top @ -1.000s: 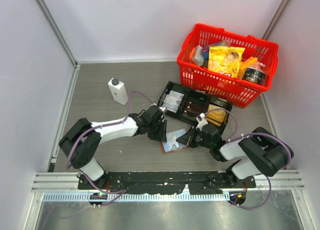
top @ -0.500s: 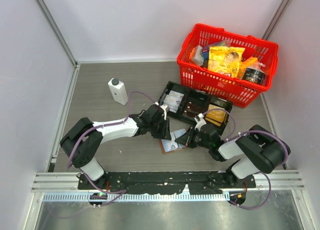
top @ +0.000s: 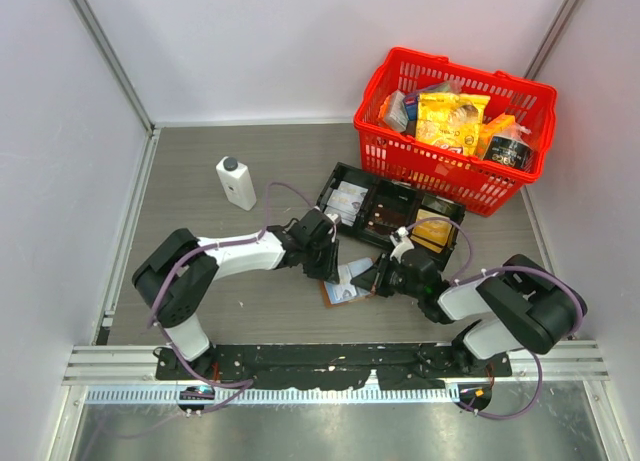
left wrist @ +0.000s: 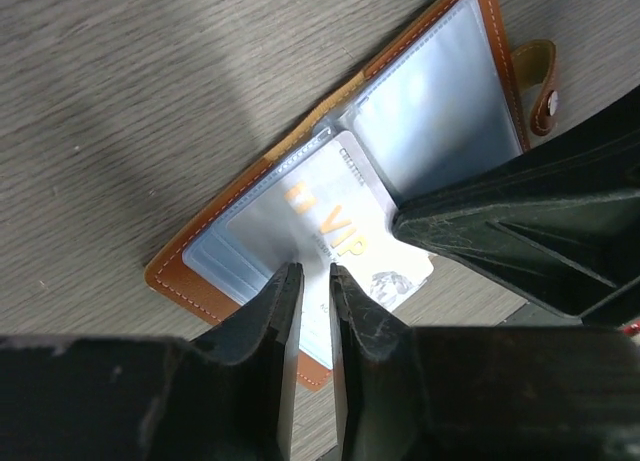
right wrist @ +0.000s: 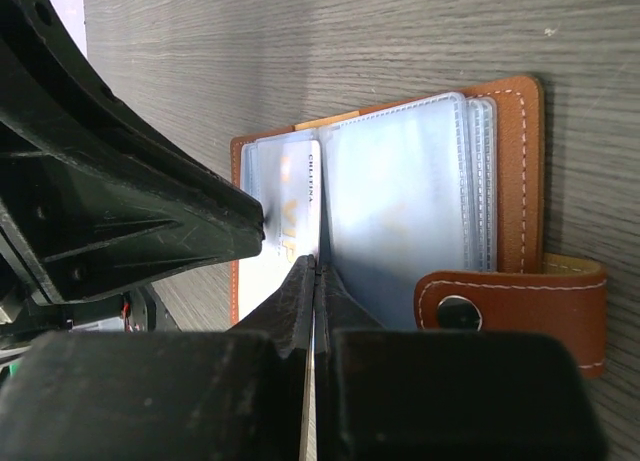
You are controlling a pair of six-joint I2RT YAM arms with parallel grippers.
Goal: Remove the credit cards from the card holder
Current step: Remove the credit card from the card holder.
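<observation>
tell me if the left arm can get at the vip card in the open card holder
Probably yes. The VIP card sticks out of its card holder pocket, and the left gripper, jaws parted, is over its face. The right gripper, shut at the fold, is right at the card's free edge.

Whitish credit card [left wrist: 345, 246], sticking out of a card holder [left wrist: 440, 101] pocket, is showing "VIP" in big gold caps. A small gold mark is sitting just beside it, too blurred to make out. Tiny dark print is running along the card's edge by the fold, starting w/ "C"; rest not legible. Right wrist view is giving the same VIP, partly covered. Yellow packets [top: 452, 121] in red basket [top: 400, 161] are carrying print, too small to read. White bottle [top: 237, 184]: nothing legible.
</observation>
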